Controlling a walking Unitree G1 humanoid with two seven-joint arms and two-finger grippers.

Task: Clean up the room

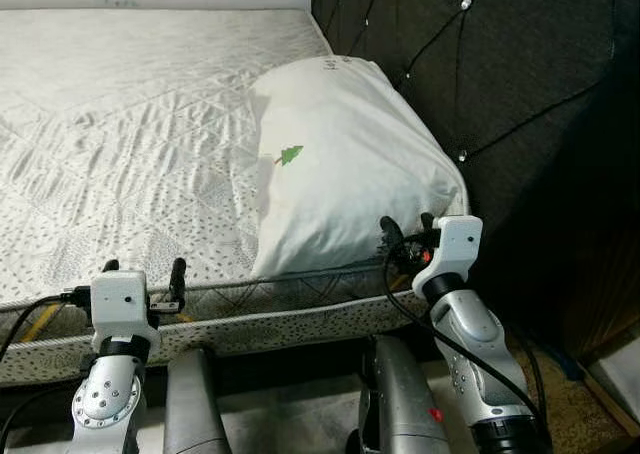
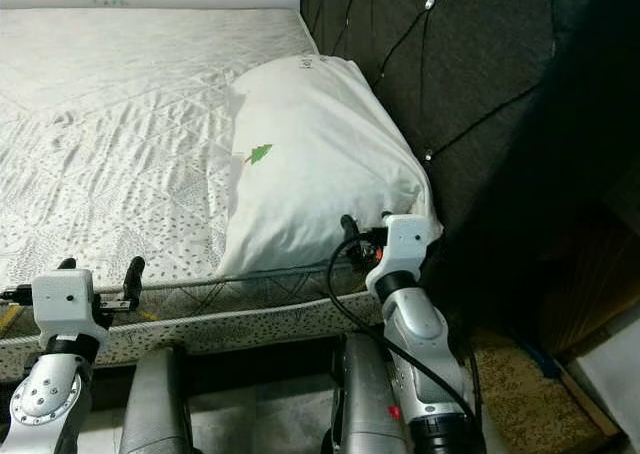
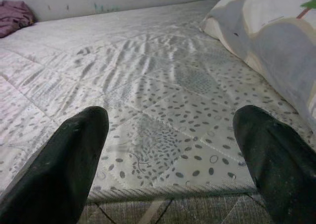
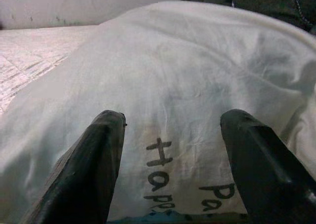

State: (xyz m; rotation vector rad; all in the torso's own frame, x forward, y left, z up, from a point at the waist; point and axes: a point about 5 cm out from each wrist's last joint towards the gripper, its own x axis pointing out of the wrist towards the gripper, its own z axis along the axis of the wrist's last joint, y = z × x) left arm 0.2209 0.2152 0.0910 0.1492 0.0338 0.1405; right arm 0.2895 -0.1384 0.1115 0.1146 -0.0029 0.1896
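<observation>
A: Where is the pillow [image 1: 345, 164]?

B: White, with a small green tree print. It lies on the mattress [image 1: 130, 144] at the robot's right, its far side against the dark padded headboard [image 1: 500, 84], its near end reaching the mattress edge.

A: Right gripper [image 1: 408, 236]?

B: At the pillow's near end, fingers spread wide and holding nothing. In the right wrist view the two black fingers [image 4: 94, 165] frame the white cloth and some black lettering — whether the tips touch the fabric I cannot tell.

A: Left gripper [image 1: 145, 269]?

B: Released too, level with the mattress edge, well apart from the pillow. Its wrist view looks between parted fingers [image 3: 64, 160] across the quilted surface — a purple cloth [image 3: 15, 14] lies far off by the wall.
</observation>
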